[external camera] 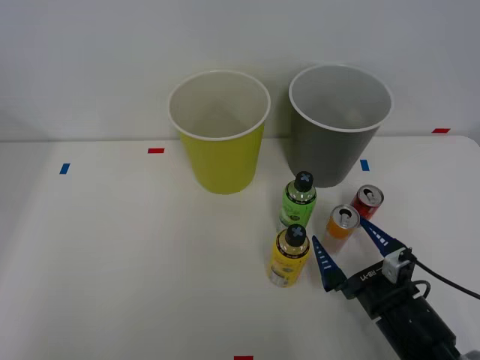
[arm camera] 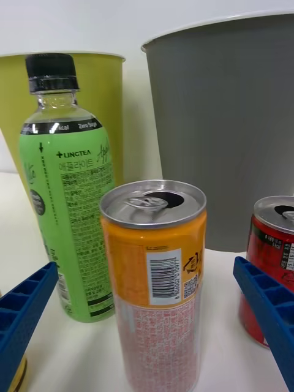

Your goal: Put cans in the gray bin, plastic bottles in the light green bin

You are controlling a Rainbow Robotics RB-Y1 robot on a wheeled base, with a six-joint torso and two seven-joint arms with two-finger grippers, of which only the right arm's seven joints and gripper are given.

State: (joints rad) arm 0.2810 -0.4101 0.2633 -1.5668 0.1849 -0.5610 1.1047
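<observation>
- Orange can (arm camera: 156, 288): silver top, white barcode patch.
- Red can (external camera: 367, 202): silver top.
- Green-label bottle (arm camera: 66, 202): black cap, black band.
- Yellow-label bottle (external camera: 289, 256): black cap.
- Bins: yellow-green (external camera: 220, 133), dark gray (external camera: 336, 127).
- 2 fingers (arm camera: 269, 315): blue, ribbed.

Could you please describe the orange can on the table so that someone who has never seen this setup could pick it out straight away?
Start at the gray bin at the back of the table; four small containers stand in front of it. The orange can stands upright beside the red can, between the open blue fingers of the right hand. Unlike the bottles, it has a silver top, and its body is orange.
</observation>
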